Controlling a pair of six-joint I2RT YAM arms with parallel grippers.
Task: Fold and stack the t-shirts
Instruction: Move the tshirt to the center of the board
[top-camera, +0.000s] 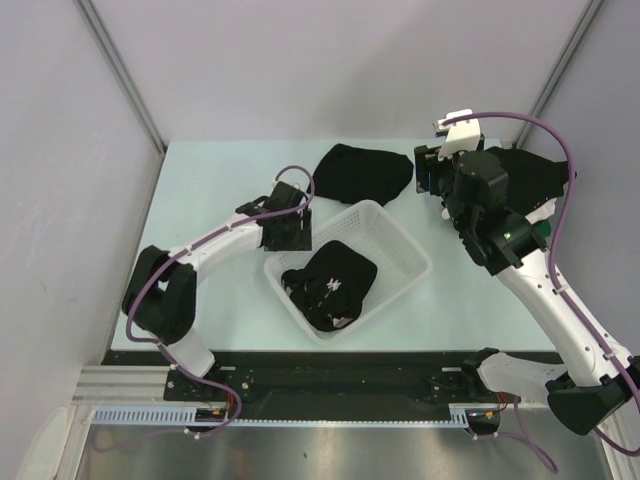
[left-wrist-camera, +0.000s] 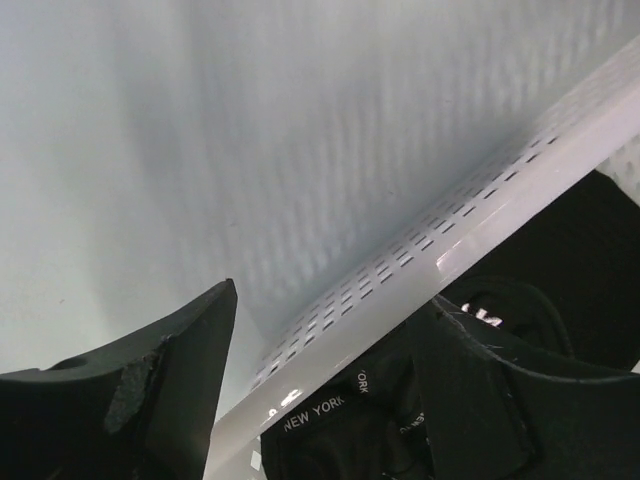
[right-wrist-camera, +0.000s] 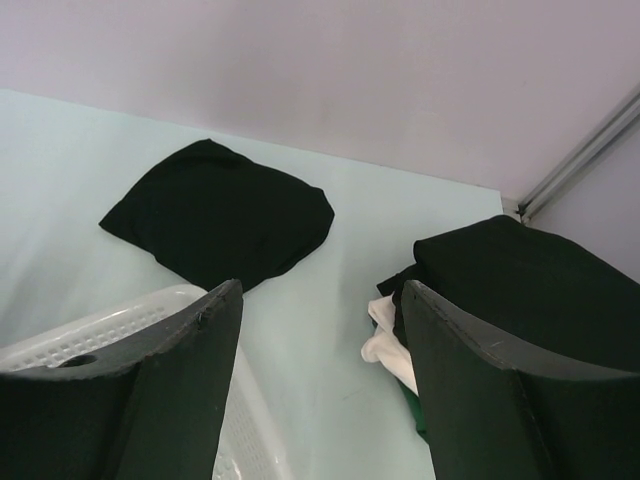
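- We are looking at three lots of t-shirts. A crumpled black t-shirt (top-camera: 330, 285) with small white lettering is lying bunched inside the white mesh basket (top-camera: 405, 240), near the middle of the pale green tabletop (top-camera: 200, 200).
- A folded black t-shirt (top-camera: 362, 172) is lying flat on the tabletop, just beyond the basket's far corner.
- A stack of t-shirts (right-wrist-camera: 530, 280) is sitting at the far right, partly hidden under the right arm. A black one is lying on top, with white and green cloth peeking out beneath it.
- The left pincer (left-wrist-camera: 325, 300) is hanging at the basket's far left rim with its jaws spread wide. One finger is sitting outside the basket wall and the other is over the crumpled black t-shirt inside. We are seeing nothing gripped.
- The right pincer (right-wrist-camera: 318, 300) is hovering above the tabletop between the folded black t-shirt and the stack of t-shirts, jaws wide apart and gripping nothing.
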